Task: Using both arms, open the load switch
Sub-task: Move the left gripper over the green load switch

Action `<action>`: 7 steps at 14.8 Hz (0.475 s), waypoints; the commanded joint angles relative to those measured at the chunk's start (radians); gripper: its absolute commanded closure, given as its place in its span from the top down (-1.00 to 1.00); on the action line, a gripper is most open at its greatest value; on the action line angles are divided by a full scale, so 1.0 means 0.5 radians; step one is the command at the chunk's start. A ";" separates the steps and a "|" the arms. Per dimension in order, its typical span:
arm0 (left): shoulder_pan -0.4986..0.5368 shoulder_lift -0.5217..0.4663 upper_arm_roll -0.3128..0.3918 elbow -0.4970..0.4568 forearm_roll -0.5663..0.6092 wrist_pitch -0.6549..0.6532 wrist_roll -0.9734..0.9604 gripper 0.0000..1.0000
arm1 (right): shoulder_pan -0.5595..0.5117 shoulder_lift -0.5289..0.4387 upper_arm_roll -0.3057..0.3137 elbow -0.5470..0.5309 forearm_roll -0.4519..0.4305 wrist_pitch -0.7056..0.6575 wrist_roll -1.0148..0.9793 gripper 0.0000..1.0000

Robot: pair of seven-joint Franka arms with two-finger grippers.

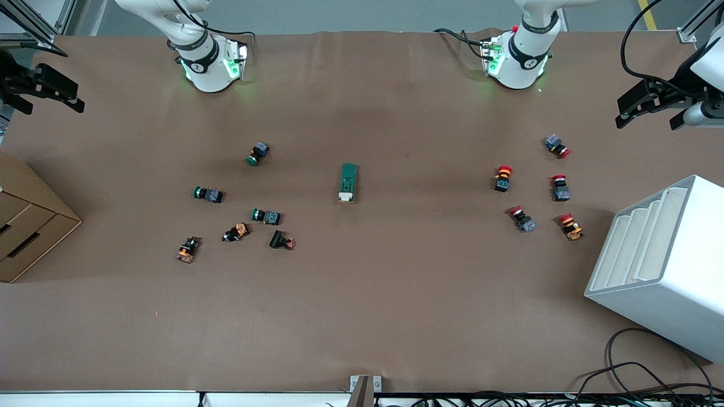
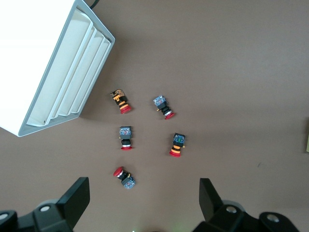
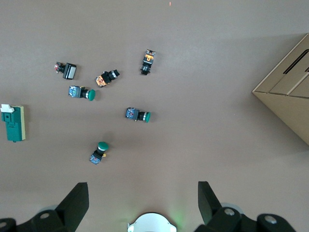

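Observation:
The load switch (image 1: 348,182) is a long dark-green block with a white tab at the end nearer the front camera. It lies flat in the middle of the table and shows in the right wrist view as well (image 3: 13,123). My right gripper (image 1: 48,90) hangs high over the table's edge at the right arm's end, open and empty (image 3: 142,195). My left gripper (image 1: 650,104) hangs high over the left arm's end, also open with nothing between its fingers (image 2: 143,193). Both are well away from the switch.
Several green-capped and orange push buttons (image 1: 266,215) lie scattered toward the right arm's end, and several red-capped ones (image 1: 503,178) toward the left arm's end. A cardboard box (image 1: 28,220) stands at the right arm's end. A white tiered bin (image 1: 662,265) stands at the left arm's end.

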 commanded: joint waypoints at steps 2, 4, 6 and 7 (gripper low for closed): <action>0.006 0.025 0.007 0.062 0.020 -0.048 -0.011 1.00 | 0.011 -0.052 -0.034 -0.056 0.037 0.011 -0.029 1.00; -0.018 0.044 0.001 0.062 0.039 -0.045 -0.017 1.00 | 0.017 -0.055 -0.031 -0.056 0.037 0.008 -0.029 1.00; -0.030 0.169 -0.039 0.062 0.033 -0.003 -0.033 1.00 | 0.057 -0.055 -0.019 -0.056 0.024 0.008 -0.002 1.00; -0.037 0.179 -0.109 0.034 0.036 0.089 -0.066 1.00 | 0.060 -0.055 -0.019 -0.056 0.024 0.008 -0.005 1.00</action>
